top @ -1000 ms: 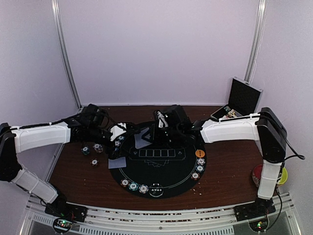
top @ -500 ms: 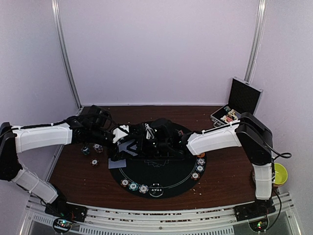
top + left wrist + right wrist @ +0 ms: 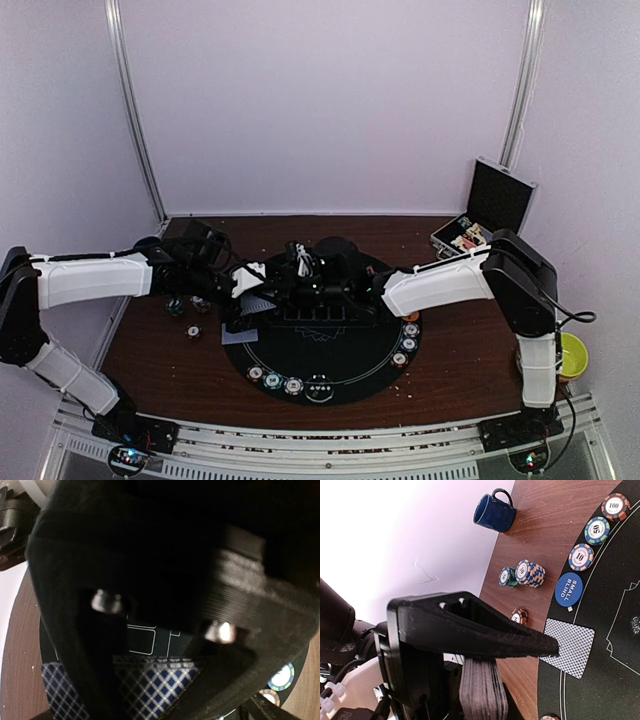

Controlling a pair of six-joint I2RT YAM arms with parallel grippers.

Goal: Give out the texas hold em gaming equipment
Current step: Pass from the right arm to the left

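Found the right gripper [image 3: 275, 290] stretched across to the left side of the round black felt mat [image 3: 340, 352], close against the left gripper [image 3: 240, 296]. Recorded from the right wrist view its two black fingers [image 3: 490, 630] lying together down to a single point: no gap seen, nothing seen pinched at the tips. Saw that point overlapping the edge of a single blue-checked playing card [image 3: 569, 647], flat and face down at the mat's left rim; could not settle contact. Noted a thick deck of playing cards [image 3: 480, 687], edge-on, just under those fingers.

Could not tell the left gripper's opening. Found the left wrist view almost filled by dark housing near the lens, with only a strip of blue-checked card back [image 3: 135, 690] and two rim chips [image 3: 281, 677] at the lower right.

Logged from the right wrist view alone: a blue disc [image 3: 568, 589] lettered SMALL BLIND on the rim just beyond the single card; three edge-striped poker chips [image 3: 581, 556] marked 10, 50 and 100 in a row farther along; a dark blue mug [image 3: 495, 512] at the far left of the brown wooden table [image 3: 555, 515]. Noted a short stack of chips [image 3: 531, 572] off the mat to the left.

Logged from the top view alone: a row of chips [image 3: 273, 380] on the mat's near rim, an open silver-edged black case [image 3: 497, 205] at the far right, a yellow bowl [image 3: 573, 356] near right.
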